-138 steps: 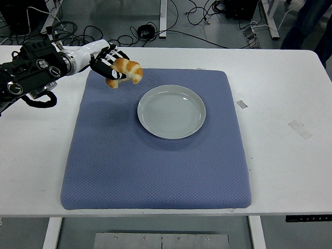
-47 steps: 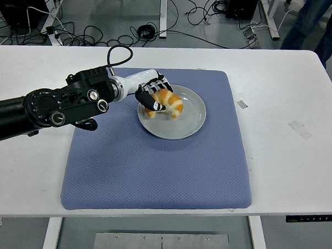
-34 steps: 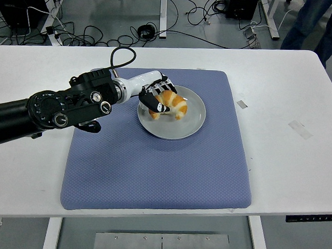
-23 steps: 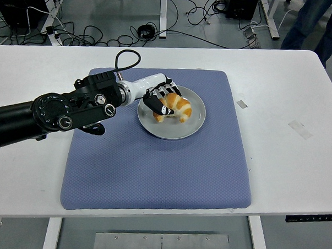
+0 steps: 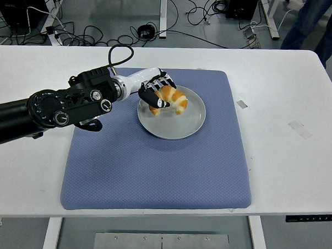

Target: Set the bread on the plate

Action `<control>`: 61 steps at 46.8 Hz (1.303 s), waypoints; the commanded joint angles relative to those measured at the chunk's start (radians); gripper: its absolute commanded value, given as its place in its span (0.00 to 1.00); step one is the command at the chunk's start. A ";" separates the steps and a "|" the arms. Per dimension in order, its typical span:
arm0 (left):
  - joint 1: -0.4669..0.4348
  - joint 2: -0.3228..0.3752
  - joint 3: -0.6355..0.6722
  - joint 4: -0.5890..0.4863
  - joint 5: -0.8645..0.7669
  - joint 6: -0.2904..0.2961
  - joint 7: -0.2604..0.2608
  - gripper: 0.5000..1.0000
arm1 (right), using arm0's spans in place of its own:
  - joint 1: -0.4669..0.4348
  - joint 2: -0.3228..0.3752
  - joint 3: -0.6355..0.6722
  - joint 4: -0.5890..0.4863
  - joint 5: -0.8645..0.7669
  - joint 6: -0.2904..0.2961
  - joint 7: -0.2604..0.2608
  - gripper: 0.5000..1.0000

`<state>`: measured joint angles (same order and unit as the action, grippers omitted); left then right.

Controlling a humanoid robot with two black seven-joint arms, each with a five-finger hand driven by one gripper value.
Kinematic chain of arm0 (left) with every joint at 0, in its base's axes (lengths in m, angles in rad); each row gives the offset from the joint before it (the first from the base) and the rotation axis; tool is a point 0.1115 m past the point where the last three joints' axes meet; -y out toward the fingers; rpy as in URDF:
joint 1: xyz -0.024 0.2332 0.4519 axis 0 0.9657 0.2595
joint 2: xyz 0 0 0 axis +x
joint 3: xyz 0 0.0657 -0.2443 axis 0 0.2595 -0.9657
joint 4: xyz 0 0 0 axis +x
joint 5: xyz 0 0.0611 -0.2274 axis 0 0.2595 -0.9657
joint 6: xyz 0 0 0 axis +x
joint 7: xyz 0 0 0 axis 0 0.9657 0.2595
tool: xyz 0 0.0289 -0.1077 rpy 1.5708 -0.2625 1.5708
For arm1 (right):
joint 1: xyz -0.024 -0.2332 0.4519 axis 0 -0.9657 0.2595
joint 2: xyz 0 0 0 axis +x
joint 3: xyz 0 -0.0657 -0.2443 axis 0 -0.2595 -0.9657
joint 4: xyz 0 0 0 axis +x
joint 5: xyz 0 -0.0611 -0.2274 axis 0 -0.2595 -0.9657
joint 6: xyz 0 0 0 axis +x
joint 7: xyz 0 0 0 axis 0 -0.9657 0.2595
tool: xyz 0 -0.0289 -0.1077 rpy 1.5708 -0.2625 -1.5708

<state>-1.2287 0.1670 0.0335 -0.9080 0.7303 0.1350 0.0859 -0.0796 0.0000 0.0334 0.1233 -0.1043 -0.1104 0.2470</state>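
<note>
The bread (image 5: 171,99), a golden croissant, sits over the left part of the grey plate (image 5: 191,125), its long axis running left to right across the dish, though whether it rests on the plate or hangs just above it cannot be told. The left hand (image 5: 154,93) has its fingers (image 5: 158,102) curled around the bread's left end, so the bread lies to the right of the palm and releasing should leave it on the plate. The plate sits on a blue mat (image 5: 153,173) on the white tabletop (image 5: 288,108); the right arm is out of view.
</note>
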 commanded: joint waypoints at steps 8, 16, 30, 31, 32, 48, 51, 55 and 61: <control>-0.002 -0.001 -0.003 -0.002 -0.022 0.002 0.002 0.70 | 0.000 0.000 0.000 0.001 0.000 0.000 0.000 1.00; -0.005 -0.001 -0.003 -0.002 -0.023 0.002 0.005 0.80 | 0.000 0.000 0.000 -0.001 0.000 0.000 0.000 1.00; -0.081 0.025 -0.050 0.003 -0.055 0.002 0.009 0.94 | 0.000 0.000 0.000 -0.001 0.000 0.000 0.000 1.00; -0.093 0.043 -0.064 0.006 -0.069 0.000 0.009 0.94 | -0.002 0.000 0.000 0.001 0.000 0.000 0.000 1.00; -0.104 0.061 -0.079 0.009 -0.087 0.000 0.006 0.94 | 0.000 0.000 -0.001 -0.001 0.000 0.000 0.000 1.00; -0.149 0.160 -0.237 0.130 -0.226 -0.006 -0.001 0.95 | 0.000 0.000 0.000 0.001 0.000 0.000 0.000 1.00; -0.141 0.161 -0.260 0.170 -0.259 -0.006 -0.001 0.95 | 0.000 0.000 0.000 -0.001 0.000 0.000 0.000 1.00; -0.140 0.158 -0.273 0.224 -0.331 -0.008 -0.003 0.95 | 0.000 0.000 0.000 -0.001 0.000 0.000 0.000 1.00; -0.141 0.154 -0.276 0.279 -0.452 -0.009 -0.008 0.95 | 0.000 0.000 0.000 0.001 0.000 0.000 0.000 1.00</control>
<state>-1.3688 0.3230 -0.2424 -0.6500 0.3285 0.1263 0.0805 -0.0800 0.0000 0.0334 0.1236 -0.1043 -0.1104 0.2471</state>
